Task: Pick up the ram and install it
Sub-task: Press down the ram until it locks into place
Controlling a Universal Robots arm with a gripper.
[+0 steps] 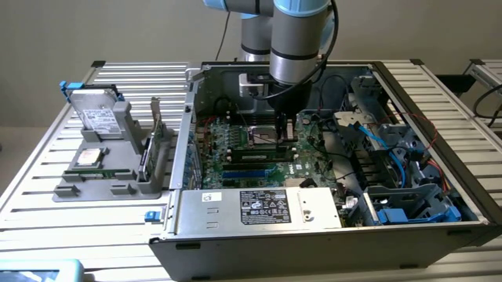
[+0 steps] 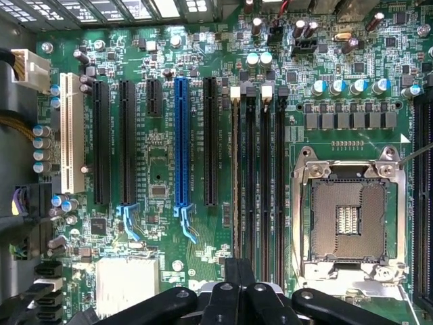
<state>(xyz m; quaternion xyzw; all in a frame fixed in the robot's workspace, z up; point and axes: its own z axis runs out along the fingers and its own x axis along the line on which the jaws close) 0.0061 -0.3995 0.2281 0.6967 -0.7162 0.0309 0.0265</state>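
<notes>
The slatted tabletop carried an open computer case that took up its middle and the side toward the exterior view's right; inside the case lay the green motherboard, with a labelled metal power supply along the case's near wall. A gray fixture sat by the tabletop's edge on the exterior view's left, well apart from me. It held a hard drive standing upright at its far end and an expansion card on edge along the side nearest the case. My tool hung inside the case above the motherboard, closed with nothing between its fingers, near the bare processor socket and the black slot rails. The ram stood on edge in a slot on the motherboard.
</notes>
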